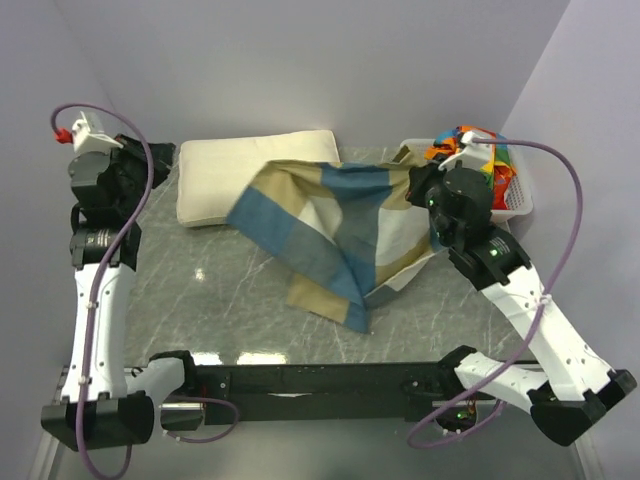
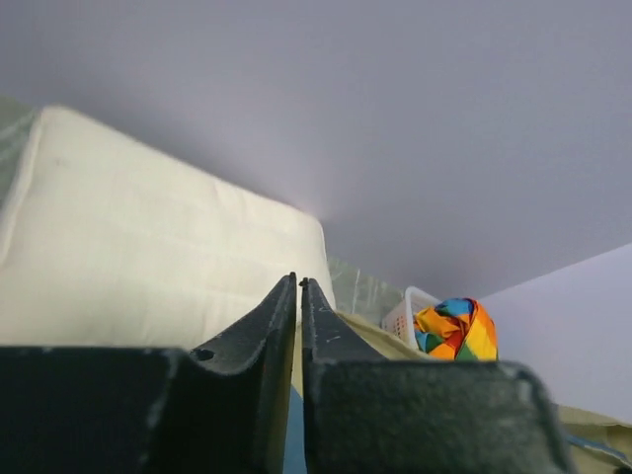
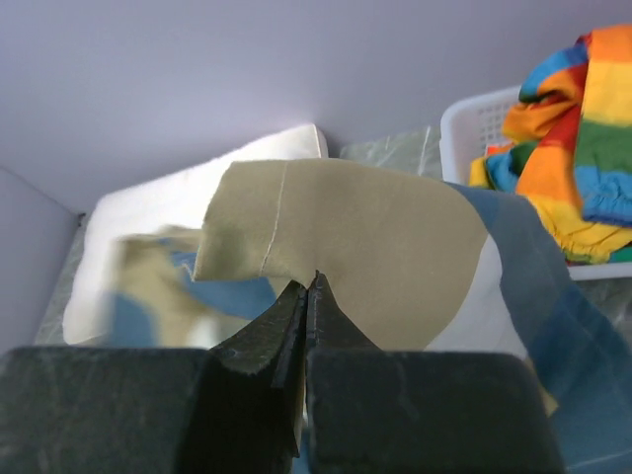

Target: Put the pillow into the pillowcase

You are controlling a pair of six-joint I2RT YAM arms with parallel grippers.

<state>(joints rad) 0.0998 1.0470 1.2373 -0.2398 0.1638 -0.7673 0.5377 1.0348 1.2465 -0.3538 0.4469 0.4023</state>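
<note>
The cream-white pillow [image 1: 235, 170] lies at the back left of the table, also seen in the left wrist view [image 2: 148, 257]. The blue, tan and off-white pillowcase [image 1: 330, 230] drapes from the pillow's right end across the middle of the table. My right gripper [image 1: 418, 187] is shut on its right edge. In the right wrist view a tan flap of the pillowcase [image 3: 375, 237] stands up from the closed right gripper [image 3: 312, 279]. My left gripper [image 1: 165, 157] hovers by the pillow's left end. Its jaws [image 2: 298, 281] are parted by a thin slit with nothing between them.
A white basket [image 1: 520, 195] holding a rainbow-striped cloth [image 1: 470, 140] stands at the back right, close behind my right gripper. The grey marble tabletop [image 1: 220, 290] shows in front of the pillow. Walls close in at the back and both sides.
</note>
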